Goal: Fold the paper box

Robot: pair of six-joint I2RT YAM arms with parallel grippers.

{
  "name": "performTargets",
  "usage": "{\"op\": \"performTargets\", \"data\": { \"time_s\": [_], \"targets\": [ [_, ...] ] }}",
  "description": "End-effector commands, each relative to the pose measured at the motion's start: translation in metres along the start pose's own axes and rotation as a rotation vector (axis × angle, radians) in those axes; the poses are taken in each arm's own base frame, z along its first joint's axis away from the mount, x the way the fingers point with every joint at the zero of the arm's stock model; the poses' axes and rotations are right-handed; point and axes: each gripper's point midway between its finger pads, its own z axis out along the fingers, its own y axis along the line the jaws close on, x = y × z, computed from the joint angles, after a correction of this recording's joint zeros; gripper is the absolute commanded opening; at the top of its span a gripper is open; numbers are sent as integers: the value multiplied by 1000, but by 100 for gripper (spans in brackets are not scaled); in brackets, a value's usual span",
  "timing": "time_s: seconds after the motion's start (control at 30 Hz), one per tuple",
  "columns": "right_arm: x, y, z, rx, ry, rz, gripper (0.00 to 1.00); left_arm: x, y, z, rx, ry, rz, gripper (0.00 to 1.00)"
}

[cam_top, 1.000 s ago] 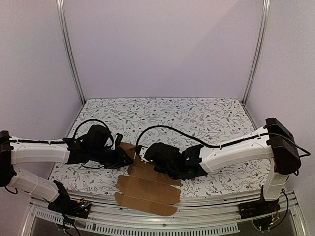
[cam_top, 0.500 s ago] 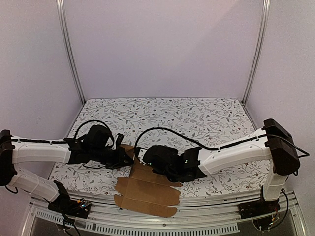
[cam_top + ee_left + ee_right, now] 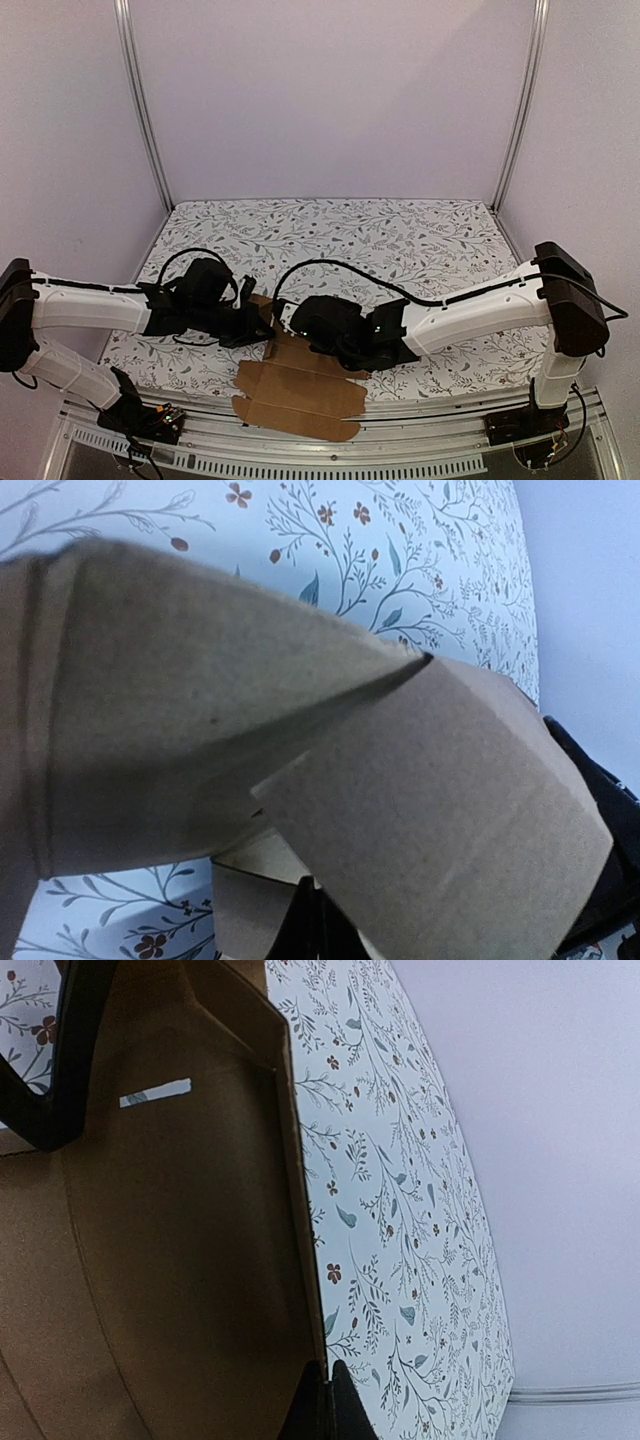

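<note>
A floral-patterned tablecloth is enclosed by plain lilac walls, which are framed by two slanted aluminium posts under even light

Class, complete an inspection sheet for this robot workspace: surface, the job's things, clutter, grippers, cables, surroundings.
Surface: white floral-print table cover, lying flat.
Job's things: flat brown die-cut cardboard sheet, near part flat at the table's front edge, far end raised between the arms.
Clutter: nothing seen.
Grippers: left gripper and right gripper, jaws shut on the raised cardboard.
Cables: black cable looped over the left wrist, another over the right.
Surroundings: plain lilac walls, metal frame posts.
</note>
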Motion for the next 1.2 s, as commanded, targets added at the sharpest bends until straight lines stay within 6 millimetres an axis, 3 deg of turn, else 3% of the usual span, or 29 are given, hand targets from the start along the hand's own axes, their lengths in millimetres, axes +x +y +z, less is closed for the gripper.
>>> {"op": "performTargets", "data": {
  "time_s": [0.0, 0.1, 0.3, 0.8, 1.03, 1.17],
  "targets": [
    [2, 5, 2, 11, -2, 4, 0, 4, 4, 2, -14, -2, 17, 1],
    [2, 5, 2, 12, -1, 2, 0, 5, 5, 1, -17, -4, 21, 1],
    [3, 3, 1, 17, 0, 0, 0, -2, -11, -10, 8, -16, 64, 4],
    [7, -13, -2, 109, -5, -41, 0, -11, -36, -72, -26, -68, 200, 4],
    [-11, -26, -6, 212, -52, -164, 0, -28, -54, -106, -8, -170, 223, 6],
    [-21, -28, -6, 253, -75, -249, 0, -35, -54, -115, -24, -218, 231, 6]
  ]
}}
